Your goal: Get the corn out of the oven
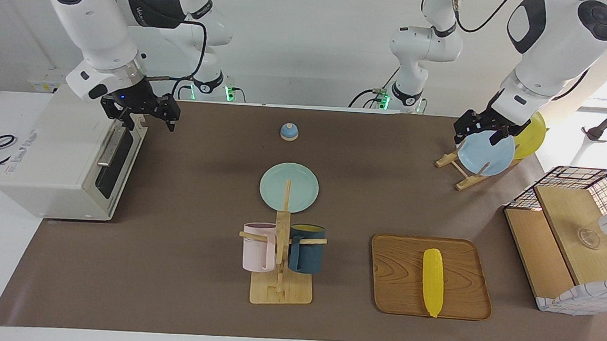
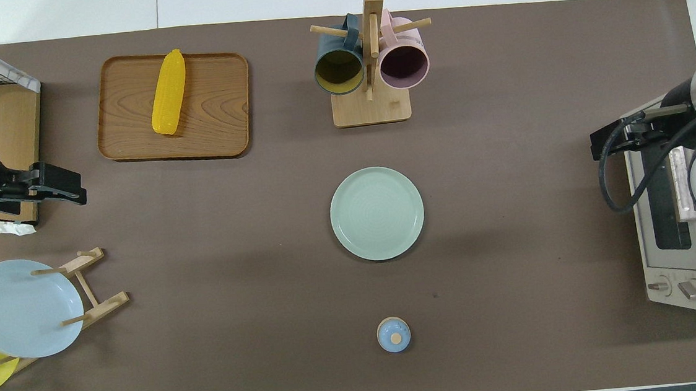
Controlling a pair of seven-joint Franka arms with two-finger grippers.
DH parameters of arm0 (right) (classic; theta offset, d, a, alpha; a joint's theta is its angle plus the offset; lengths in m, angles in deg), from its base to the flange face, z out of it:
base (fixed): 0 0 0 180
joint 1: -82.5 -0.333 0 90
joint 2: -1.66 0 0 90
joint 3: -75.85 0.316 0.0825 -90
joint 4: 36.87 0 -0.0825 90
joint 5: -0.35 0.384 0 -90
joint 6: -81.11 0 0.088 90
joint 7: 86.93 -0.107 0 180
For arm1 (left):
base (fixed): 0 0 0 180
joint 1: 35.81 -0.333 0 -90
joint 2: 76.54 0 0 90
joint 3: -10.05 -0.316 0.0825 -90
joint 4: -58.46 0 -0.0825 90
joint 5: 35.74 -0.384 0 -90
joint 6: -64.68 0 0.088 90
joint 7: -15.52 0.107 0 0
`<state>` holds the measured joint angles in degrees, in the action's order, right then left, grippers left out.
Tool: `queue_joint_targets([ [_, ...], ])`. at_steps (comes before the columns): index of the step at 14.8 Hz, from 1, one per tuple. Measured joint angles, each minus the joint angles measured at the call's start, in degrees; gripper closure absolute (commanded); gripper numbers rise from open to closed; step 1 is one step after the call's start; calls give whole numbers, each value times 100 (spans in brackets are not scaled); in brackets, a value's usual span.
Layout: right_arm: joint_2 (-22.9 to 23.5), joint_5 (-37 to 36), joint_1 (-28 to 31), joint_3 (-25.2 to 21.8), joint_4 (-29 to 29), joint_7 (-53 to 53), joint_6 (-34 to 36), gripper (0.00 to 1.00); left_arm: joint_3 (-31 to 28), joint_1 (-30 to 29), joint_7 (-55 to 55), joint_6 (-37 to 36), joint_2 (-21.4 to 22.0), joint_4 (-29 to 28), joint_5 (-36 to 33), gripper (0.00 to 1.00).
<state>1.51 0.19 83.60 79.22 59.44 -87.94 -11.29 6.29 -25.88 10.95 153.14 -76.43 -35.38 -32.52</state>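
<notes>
The yellow corn (image 1: pixel 432 281) lies lengthwise on a wooden tray (image 1: pixel 397 271), toward the left arm's end of the table and farther from the robots; it also shows in the overhead view (image 2: pixel 168 91). The off-white oven (image 1: pixel 51 165) stands at the right arm's end, its dark glass door shut and its bar handle (image 1: pixel 109 148) facing the table's middle. My right gripper (image 1: pixel 148 124) hangs open and empty over the top edge of the oven door. My left gripper (image 1: pixel 476 139) is open and empty beside the plate rack.
A wooden rack holds a blue plate (image 1: pixel 486 152) and a yellow plate. A wire-framed wooden box (image 1: pixel 559 218) stands at the left arm's end. A mug stand with two mugs (image 1: pixel 281 253), a green plate (image 1: pixel 289 187) and a small blue bell (image 1: pixel 289 131) sit mid-table.
</notes>
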Motion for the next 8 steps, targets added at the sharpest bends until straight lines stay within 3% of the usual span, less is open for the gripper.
queue_joint_targets([
  [8, 0, 0, 1, -1, -7, 0, -2, 0, 69, -1, 1, -1, 152, -29, -97, 0],
])
